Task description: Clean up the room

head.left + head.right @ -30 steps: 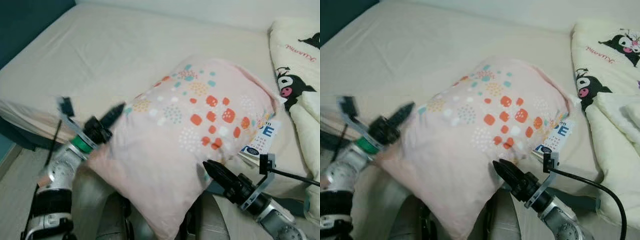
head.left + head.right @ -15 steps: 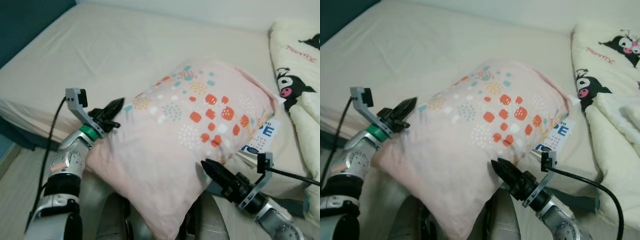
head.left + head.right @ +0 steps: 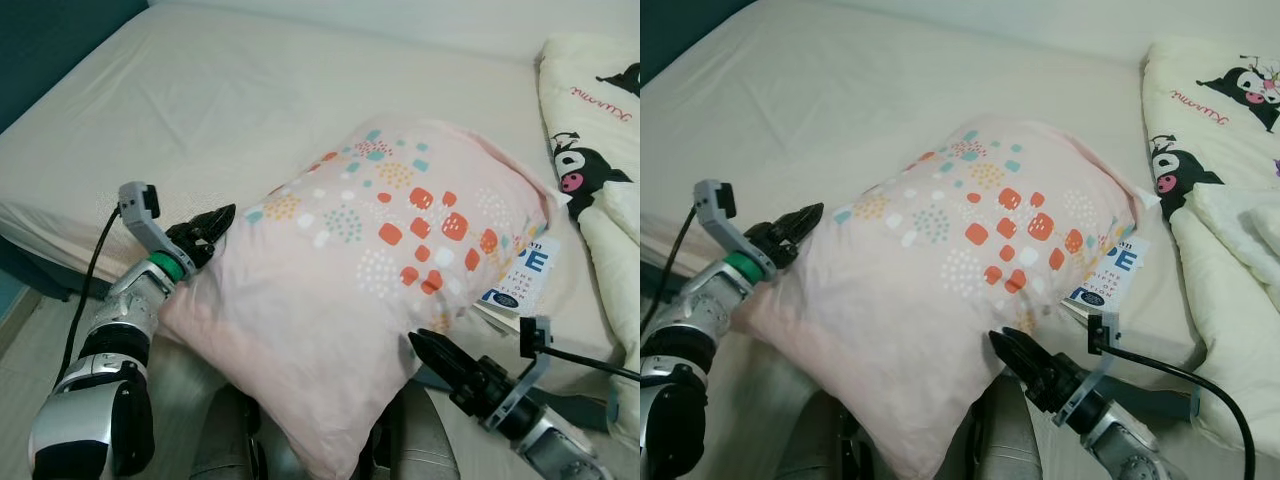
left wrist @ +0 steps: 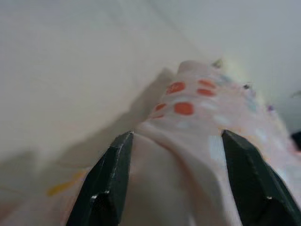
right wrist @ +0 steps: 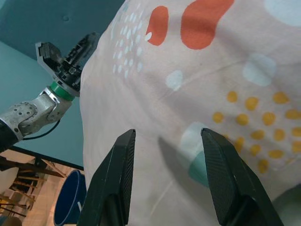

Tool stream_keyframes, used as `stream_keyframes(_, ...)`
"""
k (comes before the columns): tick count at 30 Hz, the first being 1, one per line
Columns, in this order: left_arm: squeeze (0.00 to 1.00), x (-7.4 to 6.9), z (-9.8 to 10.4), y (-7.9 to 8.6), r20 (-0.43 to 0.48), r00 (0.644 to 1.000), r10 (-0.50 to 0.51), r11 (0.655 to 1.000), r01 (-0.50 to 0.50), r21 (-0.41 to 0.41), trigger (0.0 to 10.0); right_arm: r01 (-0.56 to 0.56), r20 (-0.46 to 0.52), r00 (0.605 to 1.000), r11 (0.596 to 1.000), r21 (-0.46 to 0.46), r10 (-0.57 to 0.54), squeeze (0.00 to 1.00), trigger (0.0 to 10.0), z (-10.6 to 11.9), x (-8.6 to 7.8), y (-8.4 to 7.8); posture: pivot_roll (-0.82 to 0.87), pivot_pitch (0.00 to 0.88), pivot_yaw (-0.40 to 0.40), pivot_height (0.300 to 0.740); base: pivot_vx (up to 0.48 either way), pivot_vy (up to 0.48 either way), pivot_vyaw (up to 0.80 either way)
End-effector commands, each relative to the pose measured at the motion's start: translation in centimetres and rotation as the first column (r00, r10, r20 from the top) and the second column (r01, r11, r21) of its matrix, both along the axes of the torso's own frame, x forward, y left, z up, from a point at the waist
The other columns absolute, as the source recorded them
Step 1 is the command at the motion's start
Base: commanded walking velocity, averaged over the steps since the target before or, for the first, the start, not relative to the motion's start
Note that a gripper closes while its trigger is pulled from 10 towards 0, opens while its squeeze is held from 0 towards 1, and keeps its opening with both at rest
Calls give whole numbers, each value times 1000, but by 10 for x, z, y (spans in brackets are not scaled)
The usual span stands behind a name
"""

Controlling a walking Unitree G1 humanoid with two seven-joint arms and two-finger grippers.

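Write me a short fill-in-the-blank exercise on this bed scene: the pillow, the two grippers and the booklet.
1. The pink pillow rests on the ____.
2. The left gripper and the right gripper sit at opposite sides of the ____.
3. In the right wrist view, the right gripper's two black fingers stand ____.
4. The booklet with blue letters is partly tucked under the pillow, on the robot's ____ side.

Missing words: bed; pillow; open; right

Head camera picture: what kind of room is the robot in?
Most likely a bedroom. There is a wide bed with a cream fitted sheet, a pink pillow with orange and teal spots, and a cream quilt printed with a black cartoon character.
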State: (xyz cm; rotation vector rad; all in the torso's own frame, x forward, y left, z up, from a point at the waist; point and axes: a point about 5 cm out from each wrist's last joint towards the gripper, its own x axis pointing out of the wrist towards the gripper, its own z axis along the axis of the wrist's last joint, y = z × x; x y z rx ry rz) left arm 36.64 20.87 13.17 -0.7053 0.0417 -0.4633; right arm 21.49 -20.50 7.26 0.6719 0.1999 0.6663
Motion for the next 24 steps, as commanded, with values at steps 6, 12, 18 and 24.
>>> stream_keyframes(6,1000,-8,-17,-11,-54,993,-101,987,94,-127,10000,13,-11,1000,1000,-1,-13,0,10000,-1,-5,-3,-44,150,42,618,0,0,0)
stream_keyframes(12,1000,-8,-17,-11,-54,993,-101,987,94,-127,10000,13,-11,1000,1000,-1,-13,0,10000,-1,-5,-3,-44,150,42,618,0,0,0)
stream_keyframes(18,1000,-27,-40,-43,-116,886,-449,893,447,-44,10000,1,-12,1000,1000,-4,-1,0,10000,1,-5,-2,-44,153,37,618,0,0,0)
stream_keyframes(24,1000,-41,-50,-61,-145,770,-621,780,626,-12,10000,-2,-14,1000,1000,-5,2,0,10000,0,-5,-1,-42,153,39,618,0,0,0)
